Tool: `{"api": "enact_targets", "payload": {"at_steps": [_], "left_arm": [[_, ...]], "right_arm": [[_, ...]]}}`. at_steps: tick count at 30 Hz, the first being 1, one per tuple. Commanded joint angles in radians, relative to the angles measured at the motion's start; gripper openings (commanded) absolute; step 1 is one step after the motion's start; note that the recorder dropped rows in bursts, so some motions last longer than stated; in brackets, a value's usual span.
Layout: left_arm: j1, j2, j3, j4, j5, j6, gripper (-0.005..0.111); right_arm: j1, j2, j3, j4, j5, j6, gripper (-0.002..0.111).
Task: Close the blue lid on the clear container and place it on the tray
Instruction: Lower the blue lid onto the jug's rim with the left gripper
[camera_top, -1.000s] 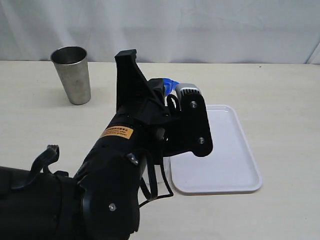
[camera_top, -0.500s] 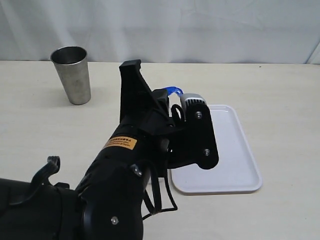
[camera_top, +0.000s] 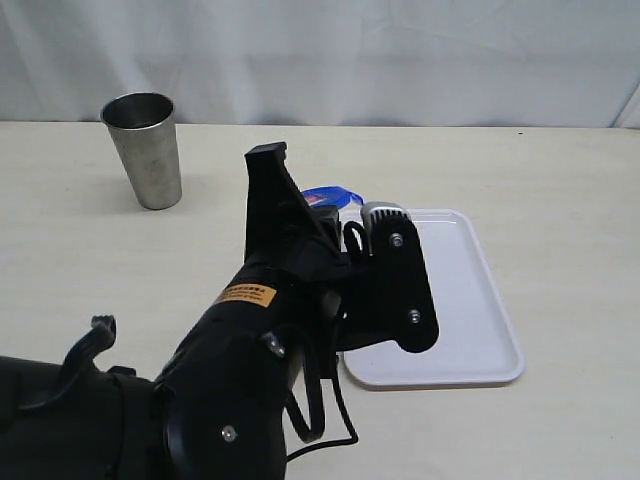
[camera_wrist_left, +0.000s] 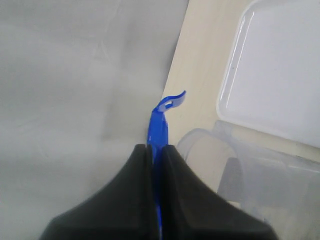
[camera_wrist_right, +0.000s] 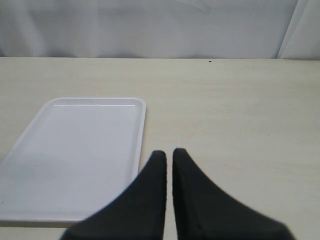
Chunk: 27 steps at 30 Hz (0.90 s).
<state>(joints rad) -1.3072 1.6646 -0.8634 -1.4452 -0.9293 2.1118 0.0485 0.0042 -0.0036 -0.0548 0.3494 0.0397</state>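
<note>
The left arm (camera_top: 250, 340) reaches up across the tray's (camera_top: 470, 300) left edge, wrist rolled so the left gripper (camera_wrist_left: 155, 148) carries the blue lid (camera_wrist_left: 159, 122) edge-on. Its jaws are clamped on the lid's rim, with 1 flap curling free past the tips. The clear container (camera_wrist_left: 235, 170) stands near the tray's corner, just beside that gripper's fingers, mouth uncovered. The tray's white floor shows broad and open. The right gripper (camera_wrist_right: 169, 152) hovers beside 1 long edge of the tray, jaws closed on nothing, with bare table (camera_wrist_right: 240, 100) stretching beyond.
</note>
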Motion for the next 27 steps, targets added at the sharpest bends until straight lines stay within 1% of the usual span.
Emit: {"api": "enact_targets", "payload": {"at_steps": [1,6,10,16,27], "left_arm": [[-0.008,-0.007,0.025,-0.007,0.0,0.031,0.0],[-0.008,-0.007,0.076,-0.009,0.0,0.017,0.0],[-0.008,-0.007,0.093,0.0,0.004,-0.016,0.0],[-0.008,-0.007,0.093,0.03,0.016,-0.049,0.0],[-0.012,-0.007,0.093,0.045,0.019,-0.049,0.0]], "right_arm": [[-0.003,-0.004,0.004,-0.001,-0.004,0.0,0.005],[-0.003,-0.004,0.004,-0.001,-0.004,0.0,0.005],[-0.003,-0.004,0.004,-0.001,-0.004,0.0,0.005],[-0.003,-0.004,0.004,-0.001,-0.004,0.0,0.005],[-0.003,-0.004,0.004,-0.001,-0.004,0.0,0.005]]}}
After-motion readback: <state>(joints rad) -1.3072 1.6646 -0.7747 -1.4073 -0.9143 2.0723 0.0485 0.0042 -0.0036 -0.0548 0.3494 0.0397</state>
